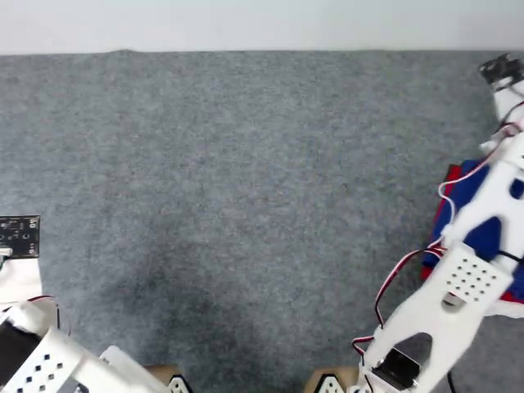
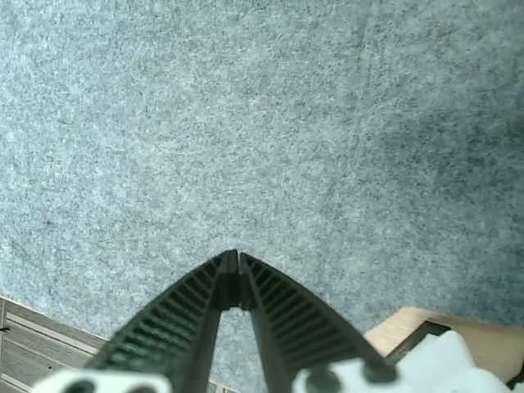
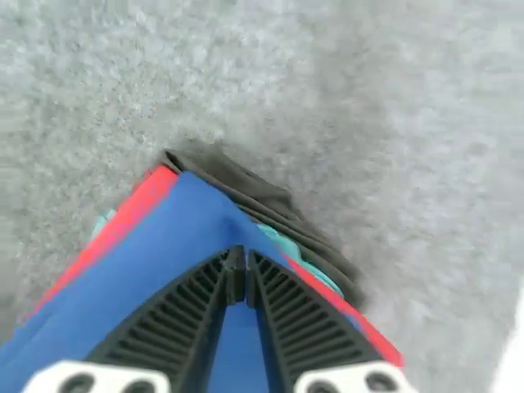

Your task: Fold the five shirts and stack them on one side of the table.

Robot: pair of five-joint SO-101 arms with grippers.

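Shirts (image 3: 123,286) lie stacked, blue on top, on the grey mat (image 1: 246,164). My right gripper (image 3: 238,266) hangs over them, jaws pressed together. My left gripper (image 2: 237,270) is closed too.

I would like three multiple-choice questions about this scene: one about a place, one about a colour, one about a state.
1. Where on the table does the stack of shirts lie in the high view?
A) right edge
B) centre
C) left edge

2. What colour is the top shirt?
A) white
B) blue
C) yellow

3. How is the left pincer?
A) open
B) shut on a shirt
C) shut, holding nothing

Answers: 1 A, the stack sits at the right border of the high view; 2 B, blue cloth covers the other layers; 3 C, its tips meet over bare table.
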